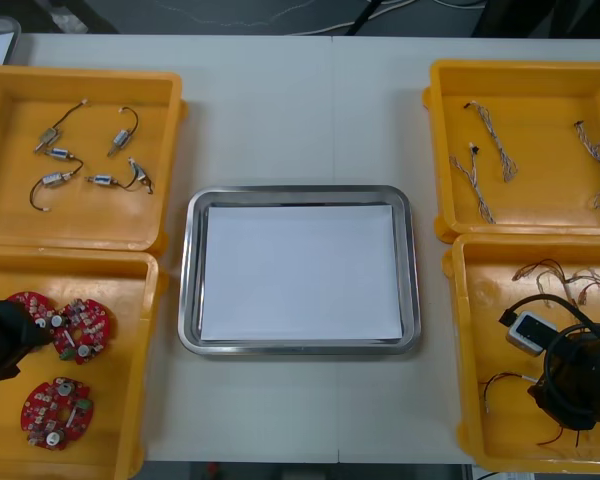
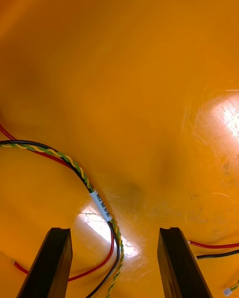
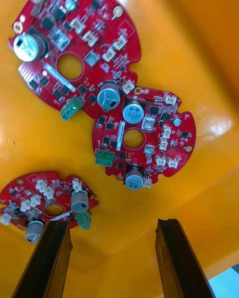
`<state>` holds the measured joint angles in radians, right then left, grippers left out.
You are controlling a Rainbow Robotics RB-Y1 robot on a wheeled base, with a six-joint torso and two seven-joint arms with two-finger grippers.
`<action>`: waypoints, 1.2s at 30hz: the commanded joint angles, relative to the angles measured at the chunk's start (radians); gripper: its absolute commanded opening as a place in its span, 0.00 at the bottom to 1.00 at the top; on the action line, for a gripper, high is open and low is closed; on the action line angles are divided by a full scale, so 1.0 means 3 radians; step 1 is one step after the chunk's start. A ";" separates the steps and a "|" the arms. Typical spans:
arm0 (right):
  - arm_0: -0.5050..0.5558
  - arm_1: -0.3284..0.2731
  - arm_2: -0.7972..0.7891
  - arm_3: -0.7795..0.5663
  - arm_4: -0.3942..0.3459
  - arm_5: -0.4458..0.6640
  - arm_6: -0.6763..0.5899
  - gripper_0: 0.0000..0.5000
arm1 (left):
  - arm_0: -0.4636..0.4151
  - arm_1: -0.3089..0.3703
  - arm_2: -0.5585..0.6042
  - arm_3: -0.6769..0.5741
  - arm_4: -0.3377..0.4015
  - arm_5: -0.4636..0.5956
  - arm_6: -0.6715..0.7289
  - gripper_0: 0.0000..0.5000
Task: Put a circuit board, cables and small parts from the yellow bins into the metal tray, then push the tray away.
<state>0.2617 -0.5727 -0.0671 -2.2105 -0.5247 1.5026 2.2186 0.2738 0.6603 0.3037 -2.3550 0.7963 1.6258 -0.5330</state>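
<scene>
Three boards (image 3: 142, 136) lie in the near left bin (image 1: 120, 400), two of them touching and the third apart, close by one finger of the left gripper (image 3: 114, 258), whose fingers stand wide apart. The right gripper (image 2: 114, 263), just as wide, hangs low in the near right bin (image 1: 490, 340), with a twisted cable (image 2: 102, 206) running between its fingers. The tray (image 1: 300, 192) sits between the bins, white inside.

Left gripper (image 1: 25, 335): cut off by the front view's left edge; covers part of one circuit board (image 1: 27, 303).
Right gripper (image 1: 576, 388): dark bulk, hides cables beneath it.
Cable label (image 2: 101, 206): print too small to read.
Third board (image 3: 45, 202): partly cut off, partly behind a gripper finger (image 3: 50, 258).
</scene>
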 commanded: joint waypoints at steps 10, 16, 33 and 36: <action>0.0109 0.0176 0.0152 0.0077 0.0205 -0.0120 0.0121 1.00 | 0.0494 0.0121 -0.0102 -0.0116 -0.0036 -0.0398 -0.0080 1.00; 0.0109 0.0176 0.0239 0.0133 0.0266 -0.0233 0.0101 1.00 | 0.0534 0.0121 -0.0163 -0.0116 -0.0082 -0.0505 -0.0039 1.00; 0.0094 0.0176 0.0275 0.0256 0.0281 -0.0351 0.0096 0.44 | 0.0407 0.0228 -0.0475 -0.0116 -0.0128 -0.0357 0.0406 1.00; 0.0094 0.0176 0.0275 0.0256 0.0276 -0.0351 0.0091 0.07 | 0.0366 0.0243 -0.0486 -0.0111 -0.0154 -0.0260 0.0508 1.00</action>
<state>0.2681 -0.5323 -0.0017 -2.1462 -0.4488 1.4064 2.2189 0.3987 0.6916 0.1781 -2.3560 0.7670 1.5158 -0.5074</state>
